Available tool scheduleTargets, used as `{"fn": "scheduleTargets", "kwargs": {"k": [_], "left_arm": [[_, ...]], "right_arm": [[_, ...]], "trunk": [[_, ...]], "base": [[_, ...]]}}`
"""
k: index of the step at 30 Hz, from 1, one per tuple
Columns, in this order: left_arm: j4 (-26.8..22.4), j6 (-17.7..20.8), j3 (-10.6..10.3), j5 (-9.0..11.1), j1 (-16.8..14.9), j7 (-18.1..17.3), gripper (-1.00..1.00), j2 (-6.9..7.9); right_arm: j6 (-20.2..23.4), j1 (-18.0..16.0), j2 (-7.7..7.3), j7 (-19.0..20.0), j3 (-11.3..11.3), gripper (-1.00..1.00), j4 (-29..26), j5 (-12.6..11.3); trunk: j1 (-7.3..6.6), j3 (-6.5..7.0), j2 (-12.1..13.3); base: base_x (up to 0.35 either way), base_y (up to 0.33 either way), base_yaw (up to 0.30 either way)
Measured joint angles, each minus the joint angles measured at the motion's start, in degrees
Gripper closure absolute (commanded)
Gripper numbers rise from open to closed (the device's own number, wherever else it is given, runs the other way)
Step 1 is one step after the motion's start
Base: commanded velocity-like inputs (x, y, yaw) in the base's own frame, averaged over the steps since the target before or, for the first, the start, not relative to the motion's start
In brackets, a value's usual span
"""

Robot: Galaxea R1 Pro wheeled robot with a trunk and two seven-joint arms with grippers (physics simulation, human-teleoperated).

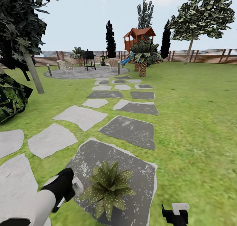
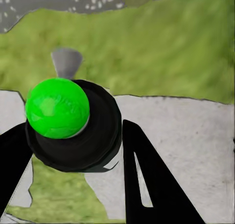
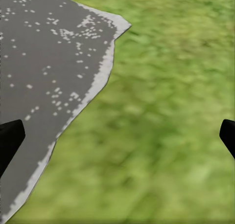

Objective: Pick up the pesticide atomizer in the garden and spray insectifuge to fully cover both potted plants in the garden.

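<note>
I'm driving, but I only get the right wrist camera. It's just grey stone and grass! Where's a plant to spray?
Observer: In the head view, a small potted plant sits on that same dark stepping stone, right in front of you.
Operator: Does my other arm have the spray?
Observer: Looks like it. The left pincer is closed around a round black thing topped with bright green, likely the atomizer.
Operator: What's far away?
Observer: The stone path leads to a grey paved circle with a black grill.
</note>
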Motion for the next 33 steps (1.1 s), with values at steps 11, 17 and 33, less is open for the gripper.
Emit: {"fn": "scheduleTargets", "kwargs": {"k": [11, 17, 33], "left_arm": [[-0.21, -0.13, 0.49, 0.05, -0.01, -0.69, 1.00, -0.05], [1.19, -0.58, 1.35, 0.15, 0.04, -5.45, 1.00, 2.82], [1.22, -0.37, 1.31, -0.01, -0.03, -5.72, 1.00, 2.07]], "right_arm": [[0.00, 0.00, 0.00, 0.00, 0.01, -1.00, 0.00, 0.00], [0.00, 0.01, 0.00, 0.00, 0.00, -1.00, -0.01, 0.00], [0.03, 0.02, -0.03, 0.00, -0.10, -1.00, -0.04, -0.08]], "trunk": [[0.00, 0.00, 0.00], [0.00, 0.00, 0.00], [0.00, 0.11, 0.00]], "base": [[0.000, 0.000, -0.002], [0.000, 0.000, -0.177], [-0.015, 0.206, -0.080]]}}
